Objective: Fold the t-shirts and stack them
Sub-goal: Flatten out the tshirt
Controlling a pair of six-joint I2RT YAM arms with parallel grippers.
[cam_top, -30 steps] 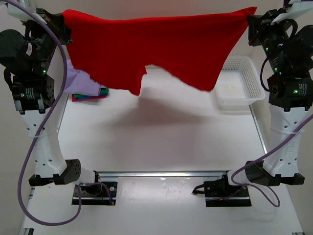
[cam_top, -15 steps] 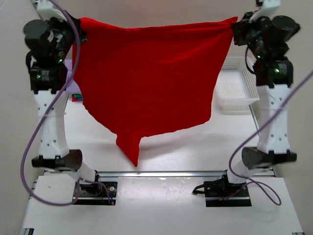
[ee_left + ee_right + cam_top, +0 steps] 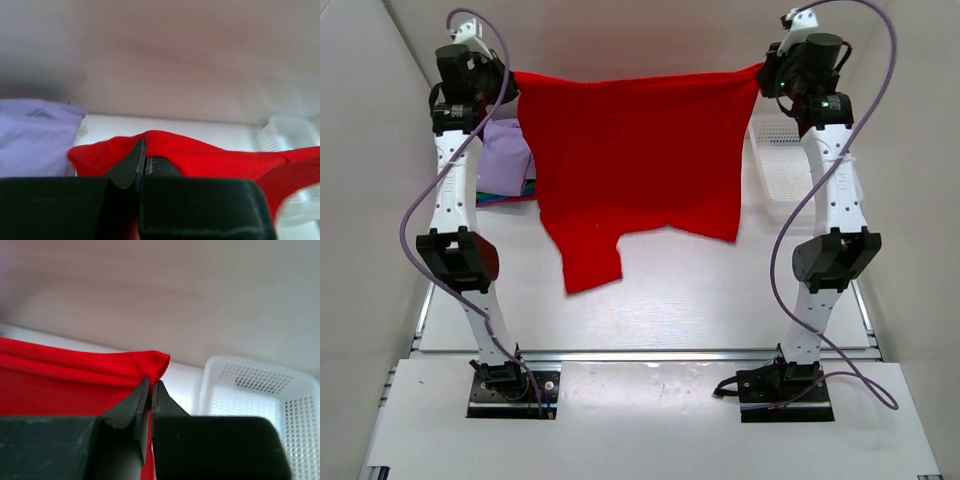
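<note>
The bright red t-shirt point(image 3: 635, 160) hangs spread in the air between my two raised arms, its top edge stretched taut and its lower edge and one sleeve dangling above the table. My left gripper point(image 3: 512, 78) is shut on its top left corner, which shows as red cloth point(image 3: 200, 155) at the closed jaws point(image 3: 145, 157). My right gripper point(image 3: 762, 72) is shut on the top right corner point(image 3: 150, 362). A folded stack with a pale lavender shirt point(image 3: 505, 158) on top lies at the far left, partly behind the red shirt; it also shows in the left wrist view point(image 3: 35, 135).
A white plastic mesh basket point(image 3: 790, 165) stands at the far right behind my right arm, also seen in the right wrist view point(image 3: 255, 395). Green and red folded edges point(image 3: 505, 197) peek from under the lavender shirt. Walls close in at left, right and back.
Both arms have stretched down and away from the near edge, carrying the red shirt farther back. The shirt swung forward and now hangs flatter with its sleeve at lower left.
</note>
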